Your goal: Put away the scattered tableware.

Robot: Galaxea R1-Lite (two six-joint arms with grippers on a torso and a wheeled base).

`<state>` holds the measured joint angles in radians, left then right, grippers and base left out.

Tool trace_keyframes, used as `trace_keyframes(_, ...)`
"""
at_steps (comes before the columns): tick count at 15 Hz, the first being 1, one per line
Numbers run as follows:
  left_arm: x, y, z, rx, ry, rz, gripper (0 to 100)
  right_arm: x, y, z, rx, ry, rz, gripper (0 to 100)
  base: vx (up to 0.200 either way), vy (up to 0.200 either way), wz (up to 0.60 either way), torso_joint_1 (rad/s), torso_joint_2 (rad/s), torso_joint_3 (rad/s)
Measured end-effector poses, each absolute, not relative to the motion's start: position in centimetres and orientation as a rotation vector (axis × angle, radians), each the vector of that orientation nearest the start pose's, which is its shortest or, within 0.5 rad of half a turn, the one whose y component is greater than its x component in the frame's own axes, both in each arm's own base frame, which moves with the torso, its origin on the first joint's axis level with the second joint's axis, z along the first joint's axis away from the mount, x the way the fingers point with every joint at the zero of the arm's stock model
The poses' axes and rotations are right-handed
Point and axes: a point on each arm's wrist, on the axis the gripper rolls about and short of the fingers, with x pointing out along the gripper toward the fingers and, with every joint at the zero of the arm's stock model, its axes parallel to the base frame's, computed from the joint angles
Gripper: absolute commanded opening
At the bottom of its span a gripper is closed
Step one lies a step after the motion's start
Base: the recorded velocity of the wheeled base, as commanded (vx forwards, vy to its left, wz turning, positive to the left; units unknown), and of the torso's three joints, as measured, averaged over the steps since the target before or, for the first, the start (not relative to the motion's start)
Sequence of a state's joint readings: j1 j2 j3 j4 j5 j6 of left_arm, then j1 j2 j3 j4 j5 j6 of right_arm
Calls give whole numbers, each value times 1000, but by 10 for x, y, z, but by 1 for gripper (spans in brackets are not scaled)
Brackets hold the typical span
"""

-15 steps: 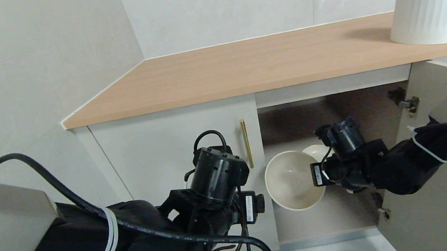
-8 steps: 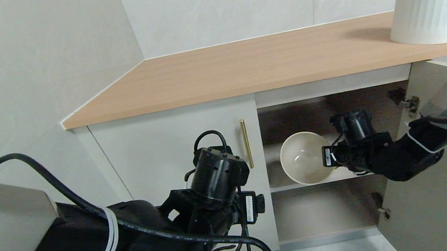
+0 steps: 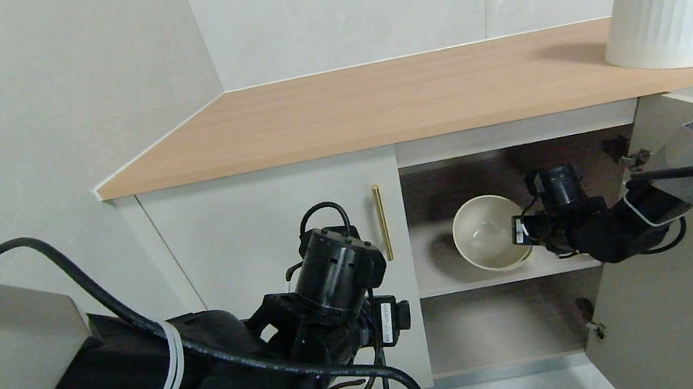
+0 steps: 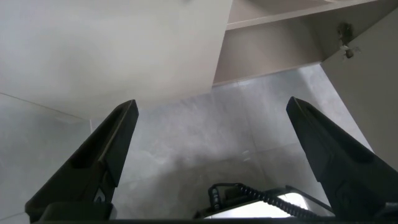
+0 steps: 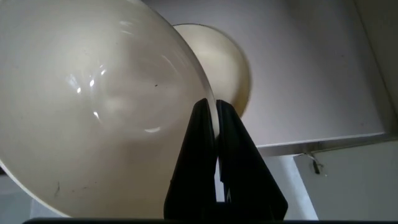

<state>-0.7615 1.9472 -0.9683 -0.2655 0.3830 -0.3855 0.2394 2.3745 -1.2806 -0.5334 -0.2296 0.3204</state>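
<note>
Item: glossy cream ceramic bowl (image 3: 487,241), rim pinched in my right gripper (image 3: 522,236). In the last second it moved from outside the white cabinet shelf (image 3: 440,281) to just above it. I judge release comes next. Left gripper (image 4: 211,112): spread, empty, left of the shelf.

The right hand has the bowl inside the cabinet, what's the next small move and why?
Probably move the bowl over the second bowl and set it inside, then release: the right hand grips its rim, the bowl looks tilted rather than resting flat, and a second bowl sits close behind.
</note>
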Motion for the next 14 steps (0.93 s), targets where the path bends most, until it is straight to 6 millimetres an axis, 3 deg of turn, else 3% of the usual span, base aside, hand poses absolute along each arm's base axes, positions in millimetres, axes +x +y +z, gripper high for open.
trace_keyframes(14,257,-233,111,7,655,-235,100,464,87,16,188,542,-146,0,0,0,0,0,0,0)
